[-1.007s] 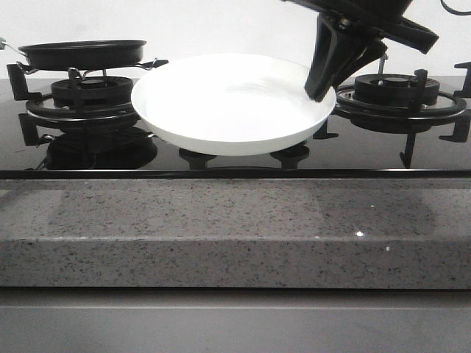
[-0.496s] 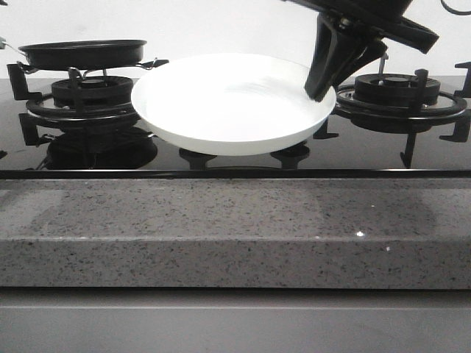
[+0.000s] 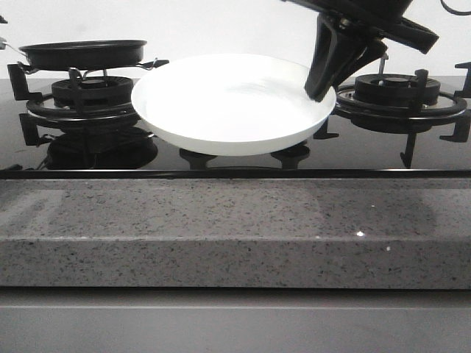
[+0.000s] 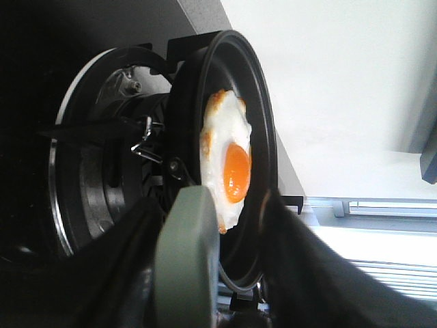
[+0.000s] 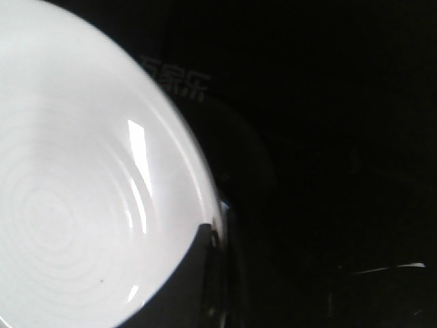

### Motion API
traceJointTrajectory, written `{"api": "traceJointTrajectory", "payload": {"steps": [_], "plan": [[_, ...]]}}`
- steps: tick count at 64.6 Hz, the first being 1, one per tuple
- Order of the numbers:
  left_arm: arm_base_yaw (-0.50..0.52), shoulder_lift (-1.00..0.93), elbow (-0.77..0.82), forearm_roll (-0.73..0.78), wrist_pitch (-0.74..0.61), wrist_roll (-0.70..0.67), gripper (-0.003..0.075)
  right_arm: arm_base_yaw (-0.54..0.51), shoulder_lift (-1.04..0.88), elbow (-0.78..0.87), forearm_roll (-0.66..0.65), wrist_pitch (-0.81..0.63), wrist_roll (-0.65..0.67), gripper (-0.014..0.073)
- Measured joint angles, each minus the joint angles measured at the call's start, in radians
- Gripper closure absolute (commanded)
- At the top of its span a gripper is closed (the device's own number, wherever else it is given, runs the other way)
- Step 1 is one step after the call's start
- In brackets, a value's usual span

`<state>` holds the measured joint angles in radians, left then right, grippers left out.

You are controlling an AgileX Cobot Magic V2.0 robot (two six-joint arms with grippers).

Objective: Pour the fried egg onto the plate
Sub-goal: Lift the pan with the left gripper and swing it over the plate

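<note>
The fried egg [image 4: 229, 164], white with an orange yolk, lies in the black frying pan [image 4: 263, 123] on the left burner; in the front view the pan [image 3: 85, 53] hides it. My left gripper [image 4: 208, 201] is open, its fingers on either side of the pan's grey-green handle [image 4: 188, 260], with a gap on one side. It is out of the front view. My right gripper [image 3: 318, 92] is shut on the right rim of the white plate [image 3: 221, 143] and holds it above the hob's middle, beside the pan. The plate [image 5: 75, 205] is bare in the right wrist view, with the right gripper [image 5: 212, 236] on its edge.
Black glass hob with a left burner grate [image 3: 81, 103] under the pan and a right burner grate [image 3: 401, 95] behind the right arm. A speckled grey stone counter edge [image 3: 235, 228] runs across the front. A white wall is behind.
Plate, pan and right arm hold still. Only a small dark sliver at the front view's top left edge shifts.
</note>
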<state>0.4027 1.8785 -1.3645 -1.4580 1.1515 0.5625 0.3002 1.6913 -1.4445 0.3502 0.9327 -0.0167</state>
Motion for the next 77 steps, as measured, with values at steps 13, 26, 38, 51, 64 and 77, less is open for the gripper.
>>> {"api": "traceJointTrajectory", "payload": {"steps": [13,26,38,51,64,77], "plan": [[0.000,0.002,-0.001,-0.011,0.005,0.000,0.0632,0.000,0.000,0.000,0.000,0.000,0.000,0.0662],[0.000,0.006,-0.001,-0.032,0.017,0.000,0.0738,0.000,0.000,0.000,0.000,0.000,0.000,0.0662],[0.000,0.008,-0.001,-0.064,0.015,0.000,0.0739,0.000,0.000,0.000,0.000,0.000,0.000,0.0662],[0.000,-0.022,-0.001,-0.070,0.011,0.024,0.0739,0.000,0.000,0.000,0.000,0.000,-0.002,0.0662],[-0.007,-0.120,-0.001,-0.061,0.011,0.057,0.0740,0.000,0.000,0.000,0.000,0.000,-0.002,0.0662],[-0.054,-0.252,-0.001,0.016,0.005,0.075,0.0739,0.000,0.000,0.000,0.000,0.000,-0.002,0.0662]]}}
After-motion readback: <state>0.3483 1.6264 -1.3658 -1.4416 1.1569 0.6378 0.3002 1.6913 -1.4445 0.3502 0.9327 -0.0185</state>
